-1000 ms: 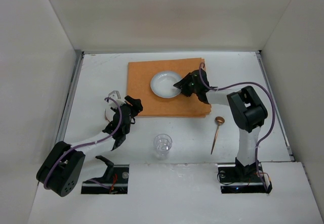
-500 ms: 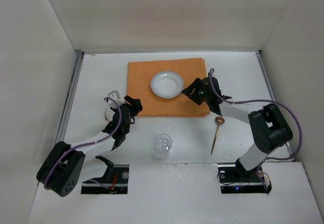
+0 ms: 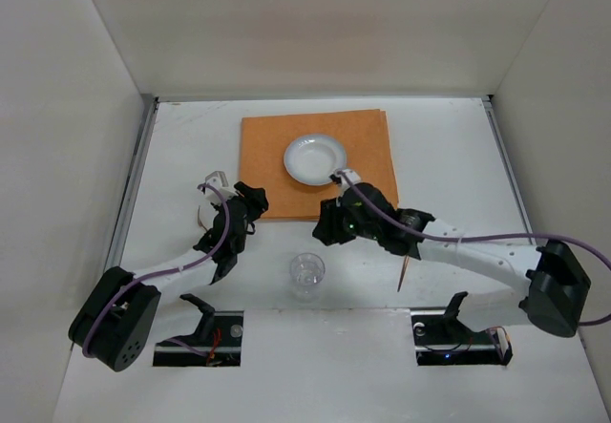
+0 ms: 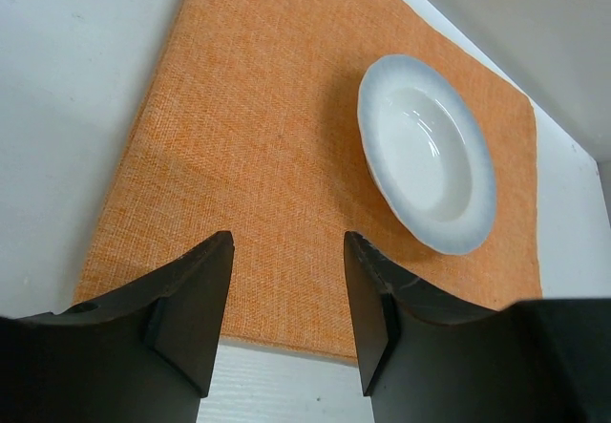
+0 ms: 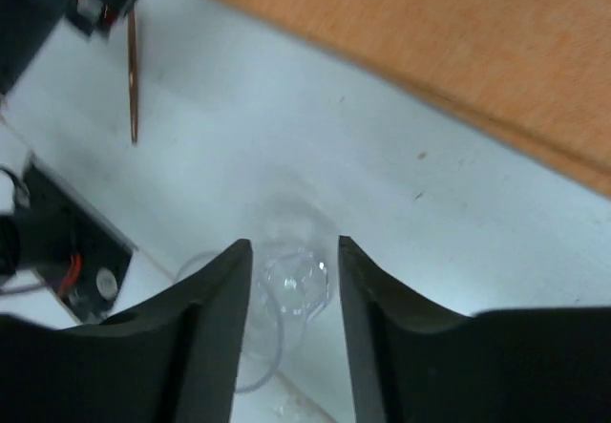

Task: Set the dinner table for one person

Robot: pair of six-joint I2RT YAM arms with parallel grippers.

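Empty and spread, the right tool (image 5: 293, 249) hangs with the clear glass (image 5: 298, 287) just below its fingers on the white counter (image 5: 382, 184) — clamp off-centre and that light glass could tip. The left tool (image 4: 286, 251) gapes empty over the placemat (image 4: 258, 127) edge.

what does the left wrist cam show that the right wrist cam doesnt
Only left wrist: the white plate on the orange mat. Only right wrist: the clear glass and a spoon handle on the dinner table. Both: orange mat, bare dinner table, and open fingers gripping nothing, the left fingers and the right fingers.
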